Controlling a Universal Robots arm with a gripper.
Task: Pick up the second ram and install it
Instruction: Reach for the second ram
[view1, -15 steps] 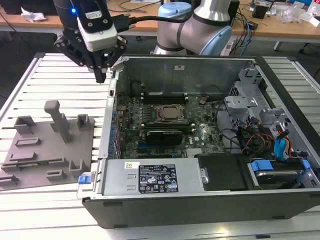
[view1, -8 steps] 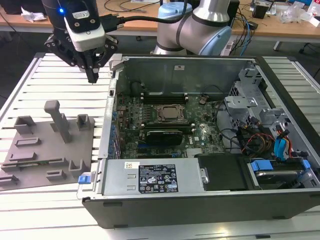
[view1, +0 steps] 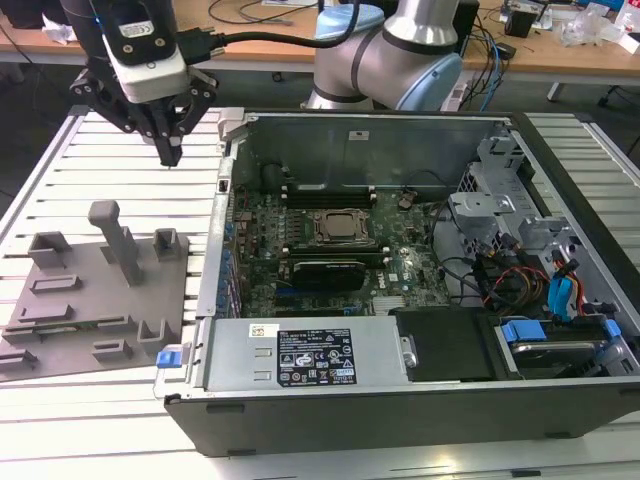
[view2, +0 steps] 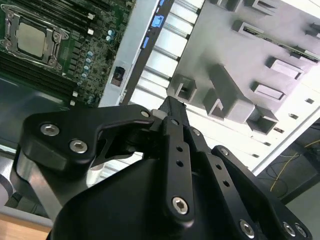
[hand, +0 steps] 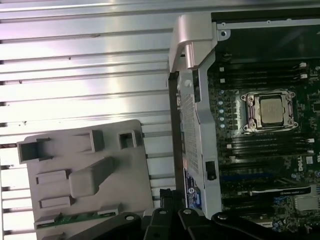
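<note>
Exterior view: claw (view1: 170, 152) closed, empty, held above worktop (view1: 55, 175), near tray (view1: 80, 292).
First wrist view: ram (hand: 82, 217) seated in tray, ungrasped.
Second wrist view: fingertips (view2: 172, 107) pressed together.
Pick-up approach judged in hand; opened claw aligned over ram needed.

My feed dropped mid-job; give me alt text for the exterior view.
The gripper, fingers together and holding nothing, hangs over the slatted table between the grey holder tray and the open computer case. A green ram stick lies in the tray.
</note>
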